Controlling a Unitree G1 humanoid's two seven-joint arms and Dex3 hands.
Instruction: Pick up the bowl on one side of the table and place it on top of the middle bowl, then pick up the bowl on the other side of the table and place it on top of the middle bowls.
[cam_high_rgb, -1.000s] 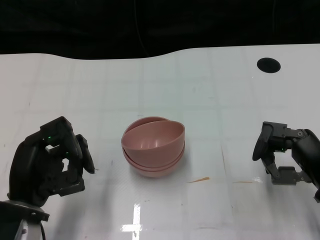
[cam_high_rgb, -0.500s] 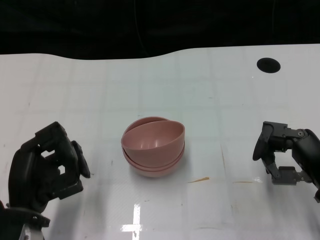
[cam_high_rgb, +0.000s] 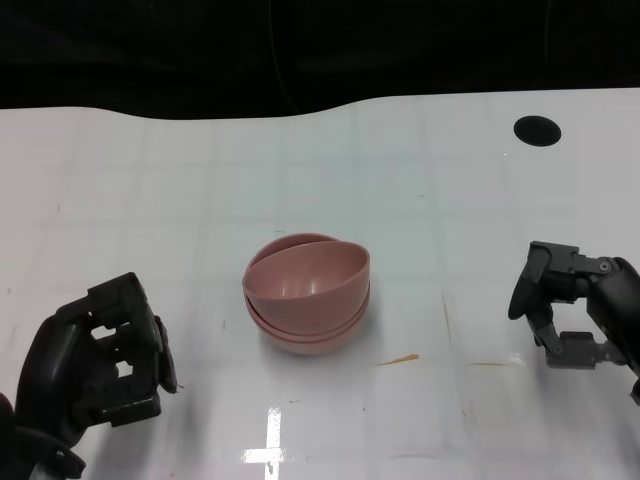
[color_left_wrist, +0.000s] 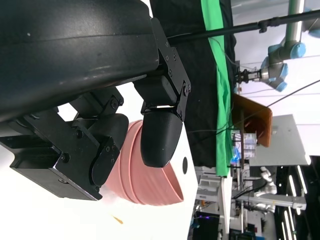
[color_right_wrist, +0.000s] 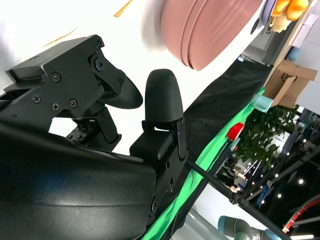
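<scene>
A stack of pink bowls (cam_high_rgb: 306, 291) stands in the middle of the white table (cam_high_rgb: 420, 200), the top one tilted in the others. The same pink bowls (color_left_wrist: 145, 175) show past my left fingers and the pink bowls (color_right_wrist: 210, 27) past my right ones. My left hand (cam_high_rgb: 95, 365) is at the lower left, apart from the stack, fingers apart and holding nothing. My right hand (cam_high_rgb: 575, 310) is at the right edge, also apart from the stack, fingers apart and empty.
A black round hole (cam_high_rgb: 537, 129) lies in the table at the back right. A small orange smear (cam_high_rgb: 398, 359) marks the table in front of the stack. The table's far edge meets a black backdrop (cam_high_rgb: 200, 50).
My left hand has drawn back toward the near left corner, away from the bowls. The right hand and the stack have barely moved.
</scene>
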